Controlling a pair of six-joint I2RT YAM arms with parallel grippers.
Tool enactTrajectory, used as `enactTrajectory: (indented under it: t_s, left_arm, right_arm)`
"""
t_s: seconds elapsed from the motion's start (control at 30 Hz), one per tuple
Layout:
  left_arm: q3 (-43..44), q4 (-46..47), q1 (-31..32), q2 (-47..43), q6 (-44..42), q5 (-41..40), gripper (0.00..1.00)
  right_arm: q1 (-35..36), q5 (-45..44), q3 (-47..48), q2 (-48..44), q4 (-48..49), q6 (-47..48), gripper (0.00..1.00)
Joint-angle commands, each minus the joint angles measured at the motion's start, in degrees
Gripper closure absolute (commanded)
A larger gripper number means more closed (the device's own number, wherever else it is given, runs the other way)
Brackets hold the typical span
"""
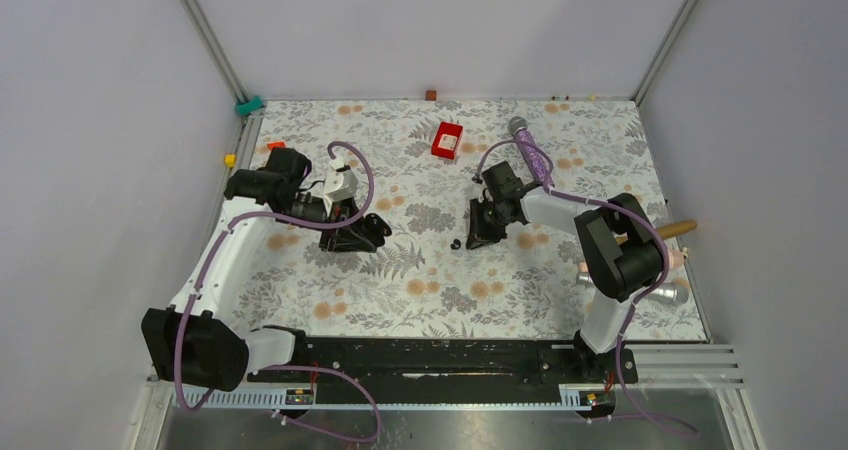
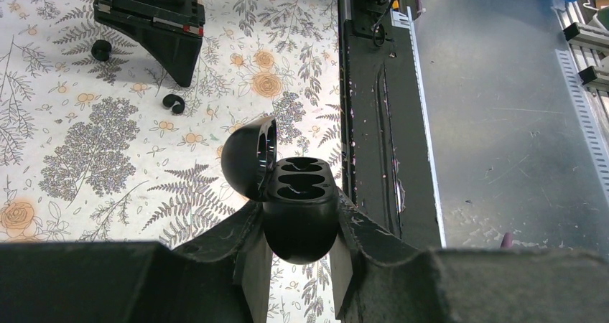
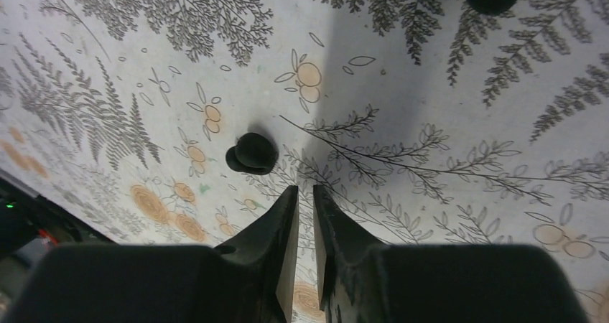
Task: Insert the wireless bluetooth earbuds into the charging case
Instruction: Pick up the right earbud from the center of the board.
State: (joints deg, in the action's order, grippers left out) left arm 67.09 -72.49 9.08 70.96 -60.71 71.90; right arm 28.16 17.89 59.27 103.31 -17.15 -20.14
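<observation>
**A:** What do we read at the left gripper [image 2: 298, 219]?

**B:** We see its jaws clamped on the charging case [image 2: 300, 230]. The lid [image 2: 248, 158] is swung open and both wells [image 2: 298, 179] are bare.

**A:** Where do we find the earbuds?

**B:** Both lie loose on the floral table [image 1: 400, 280], between the arms. The first earbud [image 2: 173, 103] lies nearer the case. The second earbud [image 2: 101, 49] lies just beside the right gripper [image 3: 305, 194].

**A:** How do we describe that gripper?

**B:** Its jaws are drawn almost together with nothing between them. In the right wrist view a bud sits just past the tips, off to the left and not touching them.

**A:** How far along do we judge the task?

**B:** The case is opened and presented, but neither bud is seated. Both pick-ups and both insertions are left.
</observation>
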Motion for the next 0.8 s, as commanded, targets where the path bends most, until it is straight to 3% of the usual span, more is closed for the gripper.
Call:
enactTrajectory:
  t_s: [0.0,0.53,0.77]
  left_arm:
    - [0.4,0.1,0.2,-1.4,-2.1,1.7,1.0]
    - [0.3,0.1,0.2,-2.5,-2.6,0.9,1.0]
    - [0.1,0.1,0.1,-2.6,-2.7,0.9,1.0]
  right_arm:
    - [0.3,3.4,-1.6,1.0,4.0,-5.5,0.78]
    - [0.4,3.4,-1.4,6.0,6.2,-9.6,0.7]
    - [0.4,5.1,-0.4,6.7,6.9,-9.3,0.74]
